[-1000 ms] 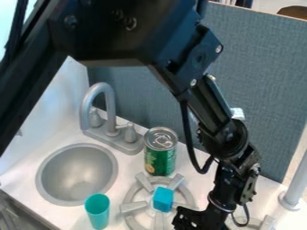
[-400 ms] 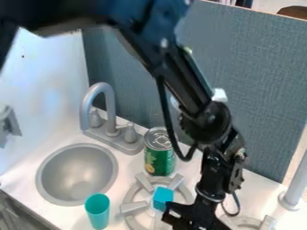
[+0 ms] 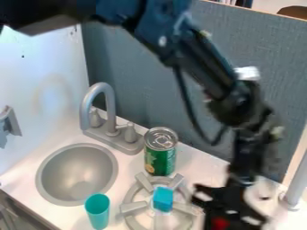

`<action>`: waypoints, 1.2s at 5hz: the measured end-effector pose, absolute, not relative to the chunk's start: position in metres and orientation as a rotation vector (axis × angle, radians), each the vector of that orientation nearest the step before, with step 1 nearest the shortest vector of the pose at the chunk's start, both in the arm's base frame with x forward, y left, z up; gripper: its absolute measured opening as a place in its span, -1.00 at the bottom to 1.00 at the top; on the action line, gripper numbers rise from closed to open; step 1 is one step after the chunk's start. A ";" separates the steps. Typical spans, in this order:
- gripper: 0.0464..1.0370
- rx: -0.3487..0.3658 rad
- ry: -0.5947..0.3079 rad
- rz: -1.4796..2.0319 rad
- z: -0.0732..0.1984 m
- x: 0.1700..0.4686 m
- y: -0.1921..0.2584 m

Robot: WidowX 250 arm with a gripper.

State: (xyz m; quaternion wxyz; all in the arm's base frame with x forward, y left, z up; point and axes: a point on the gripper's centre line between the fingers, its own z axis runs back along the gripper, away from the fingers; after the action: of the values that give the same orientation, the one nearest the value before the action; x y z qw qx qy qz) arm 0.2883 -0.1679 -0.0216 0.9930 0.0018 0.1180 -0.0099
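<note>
the gripper (image 3: 226, 207) is low at the right of the camera view, to the right of a small blue block (image 3: 163, 199) and apart from it. blur and the angle leave me unable to tell whether the jaws stand wide or narrow, or whether they hold anything. a small red patch (image 3: 220, 223) shows at the gripper's low end, too blurred to name. the black arm (image 3: 203, 65) slants down from the upper left, with a loop of dark cable (image 3: 196, 121) hanging beside it and a white piece (image 3: 247, 73) near its bend.

the blue block sits over the middle of a grey burner (image 3: 133, 207), whose thick bars spread around it. just behind the burner stands a green can (image 3: 160, 161) with a silver top, upright. a teal cup (image 3: 98, 213) stands upright to the left of the burner, near the rim of the round grey sink (image 3: 78, 173). behind the sink is a grey faucet (image 3: 103, 90) with a curved spout and a knob on each side.

all this is on a white desk (image 3: 201, 164). a blue-grey panel (image 3: 269, 103) rises behind it, a white wall (image 3: 51, 63) with a grey fitting (image 3: 10, 121) is at the left, and a grey post (image 3: 295, 186) stands at the right.
</note>
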 end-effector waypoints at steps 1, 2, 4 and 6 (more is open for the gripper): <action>-0.38 -0.028 0.201 -0.093 -0.012 0.306 -0.197; -0.38 -0.015 0.227 -0.085 -0.028 0.327 -0.215; -0.38 0.060 0.326 -0.014 -0.061 0.334 -0.219; -0.25 0.101 0.386 0.060 -0.064 0.336 -0.221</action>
State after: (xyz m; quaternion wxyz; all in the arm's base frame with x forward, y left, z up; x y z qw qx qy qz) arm 0.3364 -0.2214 -0.0643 0.9798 0.0499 0.1915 0.0300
